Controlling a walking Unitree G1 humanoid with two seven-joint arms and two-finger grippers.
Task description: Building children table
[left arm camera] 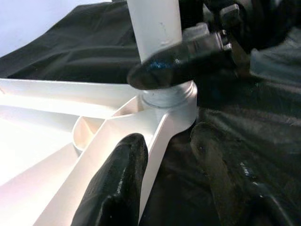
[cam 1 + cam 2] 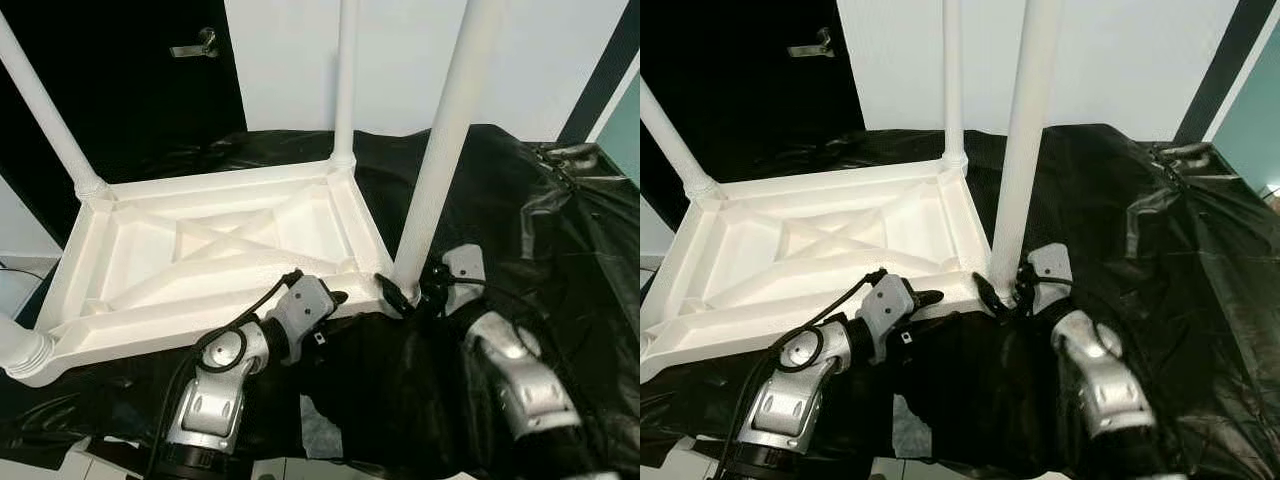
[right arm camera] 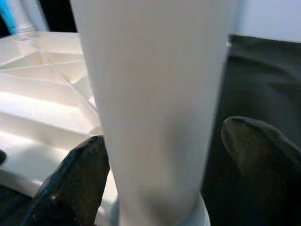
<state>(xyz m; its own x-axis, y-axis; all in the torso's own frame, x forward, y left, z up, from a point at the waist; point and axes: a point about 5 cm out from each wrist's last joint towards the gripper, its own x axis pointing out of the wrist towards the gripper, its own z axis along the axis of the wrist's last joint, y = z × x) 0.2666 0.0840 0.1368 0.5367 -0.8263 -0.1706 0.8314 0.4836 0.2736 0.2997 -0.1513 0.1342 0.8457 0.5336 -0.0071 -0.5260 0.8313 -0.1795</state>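
A white plastic table [image 2: 215, 255] lies upside down on a black sheet [image 2: 540, 230], its ribbed underside facing up. The sheet is wrinkled and spreads under and around the table. Legs stand up from the corners: one at the far left [image 2: 45, 105], one at the far right [image 2: 345, 80], and a near-right leg [image 2: 445, 140] seated in its corner socket. At the near-left corner a ribbed leg end [image 2: 22, 350] shows at the picture's edge.

The right tool [image 2: 1012, 290] is at the base of the near-right leg, just above the socket. In the right wrist view its two black fingers [image 3: 70, 181] stand on either side of the white leg [image 3: 155, 103], open around it, so it does not yet grip the leg.

The left tool [image 2: 335, 300] reaches to the table's near rim, just beside the same corner. In the left wrist view one finger [image 1: 117, 183] lies over the white rim and the other [image 1: 216, 165] lies outside it over the black sheet, so the fingers are spread astride the rim; I cannot tell whether they press it. That view also shows the socket [image 1: 171, 96] with the leg rising from it and a black finger of the right tool [image 1: 183, 63] across the leg's base.

Behind the sheet is a white wall [image 2: 400, 50], and to the left a dark door with a metal handle [image 2: 195, 45]
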